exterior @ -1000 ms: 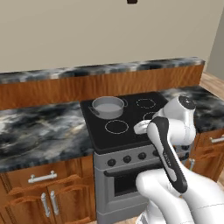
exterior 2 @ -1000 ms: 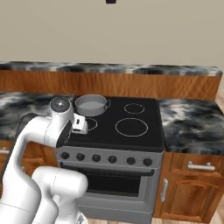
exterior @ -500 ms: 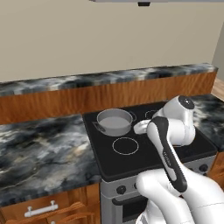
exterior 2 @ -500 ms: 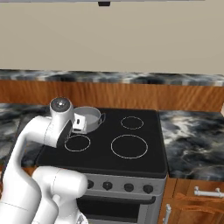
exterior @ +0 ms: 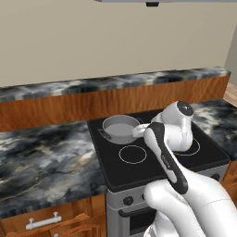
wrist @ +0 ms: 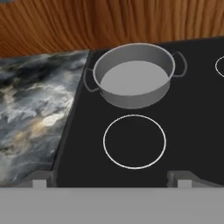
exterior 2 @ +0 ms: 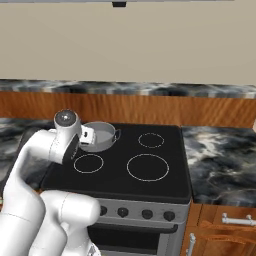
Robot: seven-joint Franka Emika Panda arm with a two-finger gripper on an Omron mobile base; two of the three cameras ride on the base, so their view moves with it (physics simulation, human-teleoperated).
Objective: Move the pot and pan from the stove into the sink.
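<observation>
Hand view: pot (wrist: 133, 81) on black stove (wrist: 192, 131), beside marble counter (wrist: 35, 109).

1 pot (wrist: 133, 78), 1 stove (exterior 2: 165, 182) with 4 burner rings

A short, wide grey pot (wrist: 133, 80) with two small loop handles stands upright and empty on the black stove (wrist: 192, 131), over its rear left burner, just behind the front-left ring.
</observation>
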